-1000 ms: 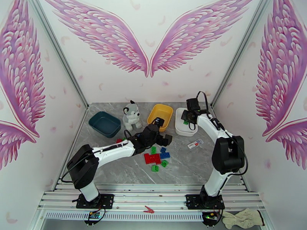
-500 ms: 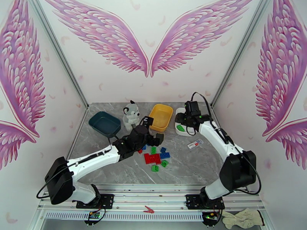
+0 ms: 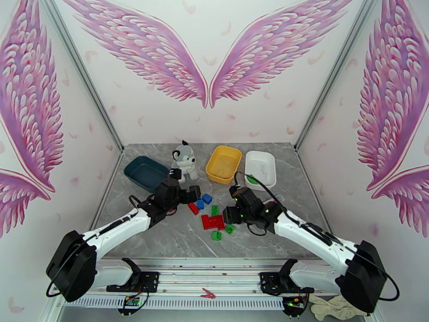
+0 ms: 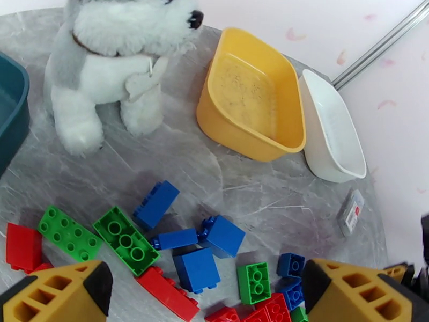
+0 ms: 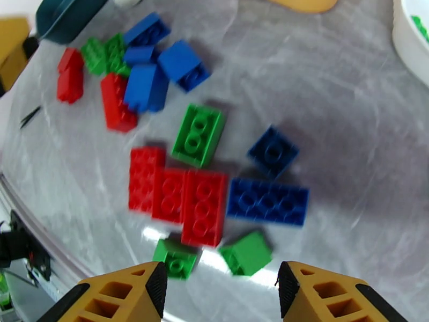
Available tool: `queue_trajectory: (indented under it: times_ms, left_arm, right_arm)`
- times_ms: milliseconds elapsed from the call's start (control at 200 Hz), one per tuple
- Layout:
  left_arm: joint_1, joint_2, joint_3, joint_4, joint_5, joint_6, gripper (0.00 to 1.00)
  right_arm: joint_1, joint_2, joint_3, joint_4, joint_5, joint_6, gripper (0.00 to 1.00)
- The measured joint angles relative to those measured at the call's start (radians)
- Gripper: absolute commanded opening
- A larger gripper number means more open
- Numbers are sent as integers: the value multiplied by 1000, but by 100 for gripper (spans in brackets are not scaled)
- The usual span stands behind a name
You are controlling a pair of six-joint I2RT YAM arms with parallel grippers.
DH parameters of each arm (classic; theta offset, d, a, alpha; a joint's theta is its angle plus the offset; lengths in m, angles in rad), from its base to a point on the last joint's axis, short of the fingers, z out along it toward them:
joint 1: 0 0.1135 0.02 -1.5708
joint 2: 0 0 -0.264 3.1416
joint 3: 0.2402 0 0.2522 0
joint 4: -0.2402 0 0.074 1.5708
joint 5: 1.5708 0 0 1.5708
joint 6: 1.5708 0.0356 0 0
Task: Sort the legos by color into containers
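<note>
Scattered on the grey marbled table point(image 3: 177, 240), the small studded plastic legos point(image 3: 213, 217) in red, green and blue are seen in a loose cluster between the two arms, in front of the trays. Three shallow rounded trays are ranged along the far side: the dark teal plastic tray point(image 3: 146, 173) at the left, the yellow plastic tray point(image 3: 224, 163) in the middle and the white plastic tray point(image 3: 260, 168) at the right, the last two just beside each other. A grey-and-white plush dog point(image 3: 184, 160) is seated upright between the teal and yellow trays. One green brick point(image 3: 252, 180) is found inside the white tray, at its near left corner. The left gripper point(image 4: 206, 285) is held low over the left part of the cluster, its jaws spread wide with nothing clamped between them. The right gripper point(image 5: 222, 285) is poised over the near right part, jaws likewise parted and nothing grasped, with two small green bricks point(image 5: 248, 253) just ahead of its fingertips. Three red bricks point(image 5: 179, 194) are laid side by side, touching a long blue brick point(image 5: 267, 202).
</note>
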Motion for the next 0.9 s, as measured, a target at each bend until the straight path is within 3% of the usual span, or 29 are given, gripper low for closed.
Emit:
queue_trajectory:
  times_ms: [120, 410, 900]
  left_arm:
    - [1, 0, 0, 21, 20, -14, 99]
    - [53, -41, -38, 28, 37, -31, 99]
    - [61, -64, -45, 29, 37, -32, 99]
  right_arm:
    - [64, -38, -50, 13, -16, 36, 60]
    - [159, 118, -83, 114, -23, 109, 64]
    - [178, 311, -138, 302, -58, 189, 69]
